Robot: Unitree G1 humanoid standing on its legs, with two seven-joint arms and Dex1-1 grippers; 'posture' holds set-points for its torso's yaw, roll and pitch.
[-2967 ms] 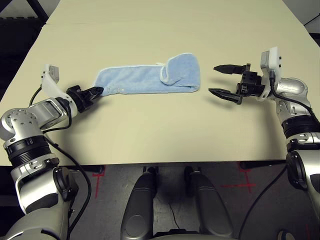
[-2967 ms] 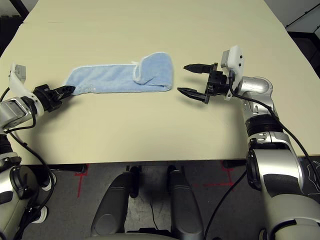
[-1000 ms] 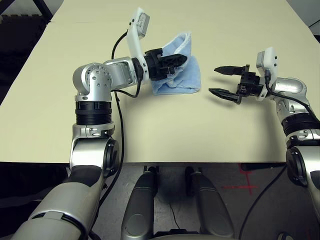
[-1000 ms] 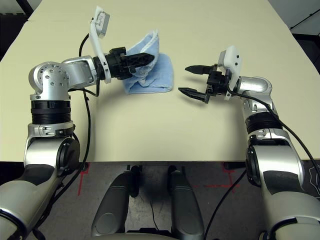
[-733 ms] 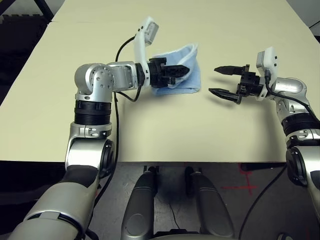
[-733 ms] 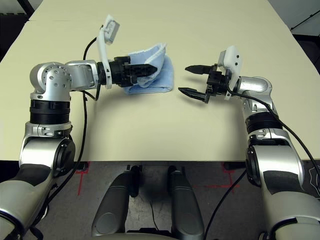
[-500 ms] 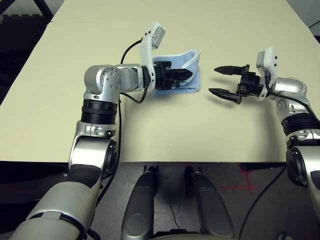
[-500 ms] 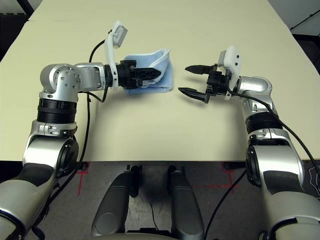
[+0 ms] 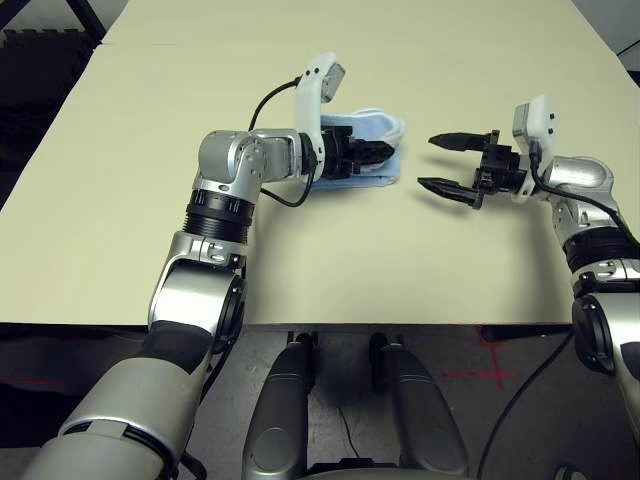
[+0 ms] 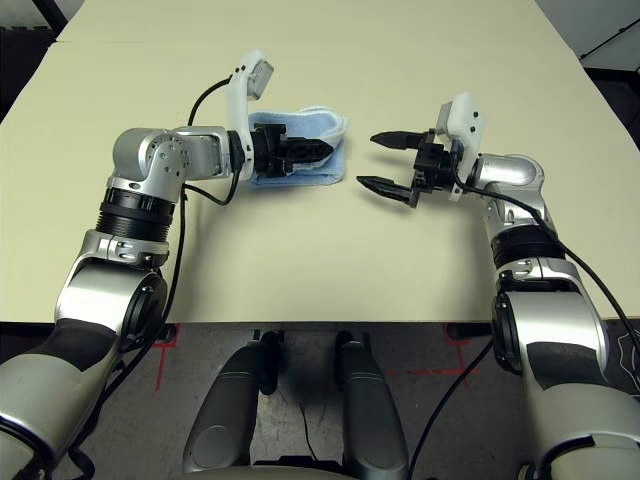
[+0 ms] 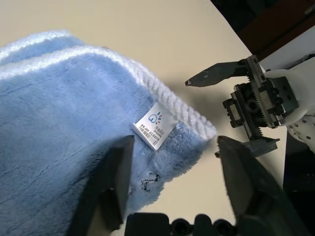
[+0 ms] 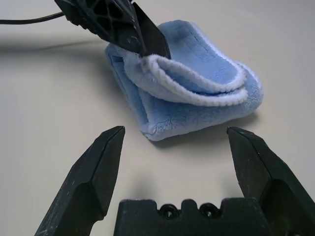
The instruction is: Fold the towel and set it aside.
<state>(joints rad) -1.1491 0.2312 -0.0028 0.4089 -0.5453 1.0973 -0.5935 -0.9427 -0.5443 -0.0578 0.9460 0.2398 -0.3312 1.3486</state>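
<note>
From the left eye I see the towel (image 9: 372, 152) folded at upper centre of the worktop (image 9: 330, 260), my left pincer (image 9: 378, 152) on it, my right pincer (image 9: 447, 162) just right, gaping empty. Left wrist: fingers (image 11: 114, 179) spread, holding nothing. Right wrist: towel lies ahead, upper centre.

Pale table over a dark, marked floor

A wide cream table (image 9: 330, 260) with a matte, even top runs away from the near edge and has a faint seam (image 9: 180, 46) across its far part. Below its front edge lies a grey floor (image 9: 500, 400) with red tape marks (image 9: 480, 370). Dark floor and dim shapes flank the table at the far left corner (image 9: 40, 40) and the far right corner (image 9: 620, 30). Light is soft, with short shadows.
</note>
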